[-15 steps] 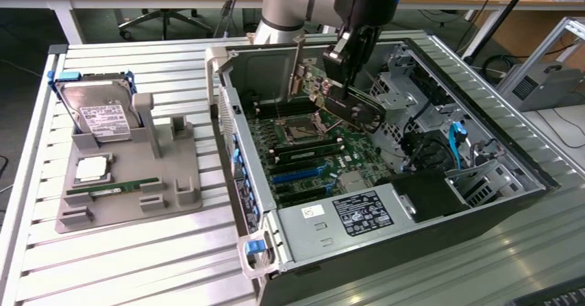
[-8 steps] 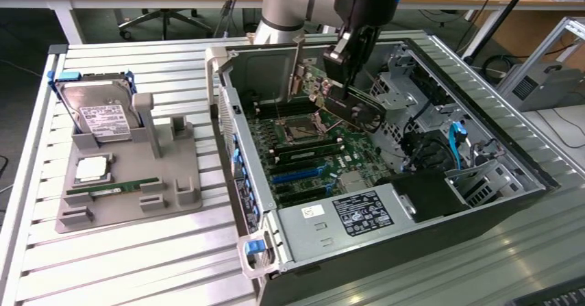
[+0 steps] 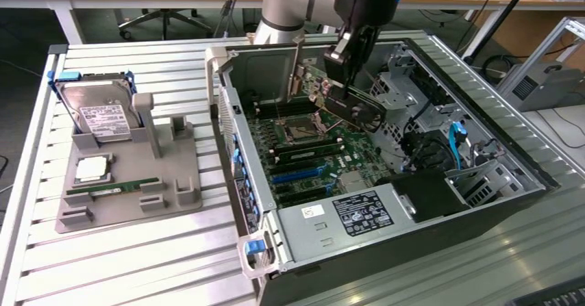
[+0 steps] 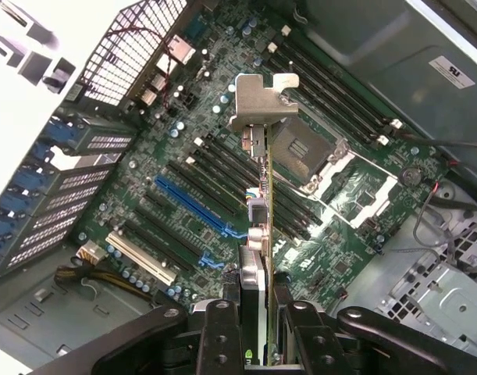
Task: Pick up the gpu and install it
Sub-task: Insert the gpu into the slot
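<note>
- Ext. view: gripper [image 3: 347, 81] is clamped on the gpu [image 3: 355, 109], inside the open PC case [image 3: 512, 176], above the motherboard [image 3: 306, 157] w/o touching it.
- Bracket [image 3: 297, 70] faces the case's rear wall; we judge that's to line it up w/ the rear openings.
- Wrist view: gpu [image 4: 265, 195] is edge-on, w/ fingers [image 4: 222, 328] pinching its flat faces.
- Card hangs over the board near the blue slot [image 4: 193, 205], prob. for a straight push-in. Not seated yet.

Open computer case [image 3: 412, 265] on table [image 3: 137, 265], exterior view's right; tray [image 3: 128, 176] beside it to the left, bearing hard drive [image 3: 101, 114] and memory stick [image 3: 114, 188]. Inside case, graphics card [image 3: 352, 104] in gripper [image 3: 336, 70] above motherboard [image 3: 302, 176] (bracket end farthest from gripper).
</note>
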You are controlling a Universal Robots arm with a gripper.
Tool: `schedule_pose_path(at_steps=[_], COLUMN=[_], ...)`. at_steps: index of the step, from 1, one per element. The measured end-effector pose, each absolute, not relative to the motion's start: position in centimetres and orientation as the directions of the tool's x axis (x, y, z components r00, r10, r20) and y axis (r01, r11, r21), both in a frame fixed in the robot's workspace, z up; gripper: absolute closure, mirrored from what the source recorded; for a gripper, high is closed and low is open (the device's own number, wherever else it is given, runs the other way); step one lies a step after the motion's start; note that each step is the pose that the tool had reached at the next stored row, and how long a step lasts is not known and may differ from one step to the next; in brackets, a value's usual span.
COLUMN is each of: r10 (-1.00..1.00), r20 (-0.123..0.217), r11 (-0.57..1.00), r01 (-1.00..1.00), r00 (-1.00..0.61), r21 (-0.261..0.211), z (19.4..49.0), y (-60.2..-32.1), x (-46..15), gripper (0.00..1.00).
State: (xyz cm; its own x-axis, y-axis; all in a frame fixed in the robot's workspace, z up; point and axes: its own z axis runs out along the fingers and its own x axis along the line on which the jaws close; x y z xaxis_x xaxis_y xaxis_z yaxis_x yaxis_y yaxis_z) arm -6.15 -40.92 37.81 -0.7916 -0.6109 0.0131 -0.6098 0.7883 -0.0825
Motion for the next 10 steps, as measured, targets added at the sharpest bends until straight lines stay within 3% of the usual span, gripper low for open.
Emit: schedule_pose_path(at_steps=[10], r10=[-0.625], r20=[0.013], r11=[0.778], r01=[-0.623], r00=[-0.781], r21=[-0.083], z=[37.81], y=[-40.92], x=[-6.14], gripper=[0.73])
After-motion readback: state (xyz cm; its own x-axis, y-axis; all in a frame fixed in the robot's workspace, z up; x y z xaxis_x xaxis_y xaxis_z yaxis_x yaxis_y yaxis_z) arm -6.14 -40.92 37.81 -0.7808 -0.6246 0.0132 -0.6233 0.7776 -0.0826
